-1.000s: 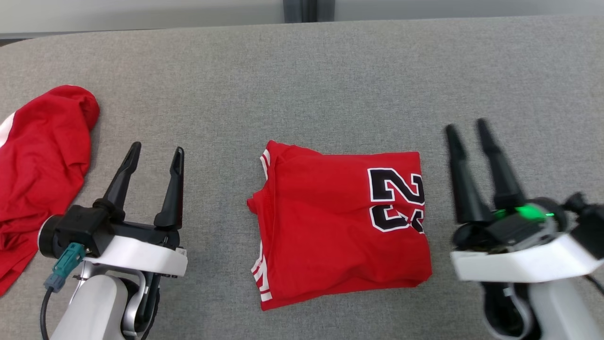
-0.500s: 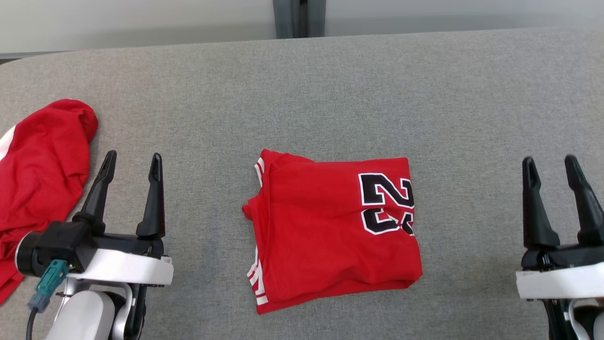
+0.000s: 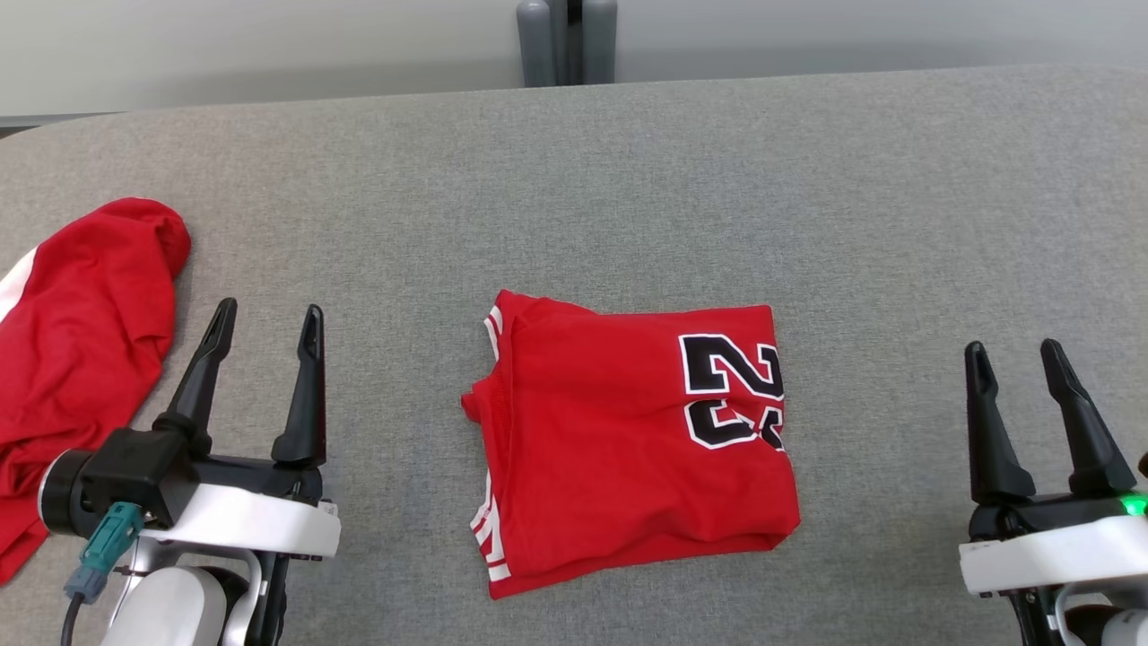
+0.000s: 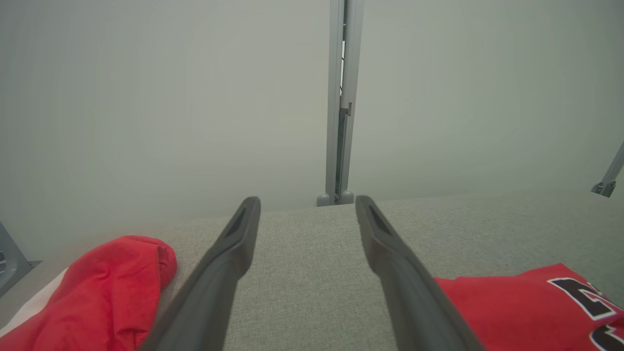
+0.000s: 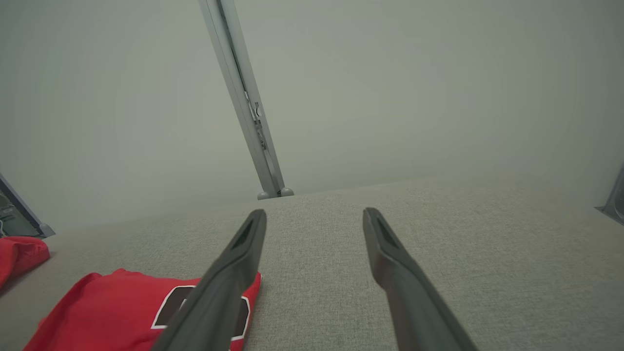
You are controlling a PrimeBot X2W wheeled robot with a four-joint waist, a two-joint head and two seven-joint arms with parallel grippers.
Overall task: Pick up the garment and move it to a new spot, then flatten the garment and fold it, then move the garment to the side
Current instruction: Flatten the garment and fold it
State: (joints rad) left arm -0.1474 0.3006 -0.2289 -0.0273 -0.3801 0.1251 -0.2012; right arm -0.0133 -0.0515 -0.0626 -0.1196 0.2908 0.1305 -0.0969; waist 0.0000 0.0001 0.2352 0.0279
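Partly folded under: number [image 3: 731, 390] on garment [image 3: 610, 467] (perhaps 23); both jaws wide, empty.

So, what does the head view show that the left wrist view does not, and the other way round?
Head view, not left wrist: the right gripper, open, and the striped edge of the folded jersey. Left wrist, not head: the full height of the grey post and a slanted metal strut. Both: the left gripper, open, the folded jersey, the crumpled red garment and the grey table.
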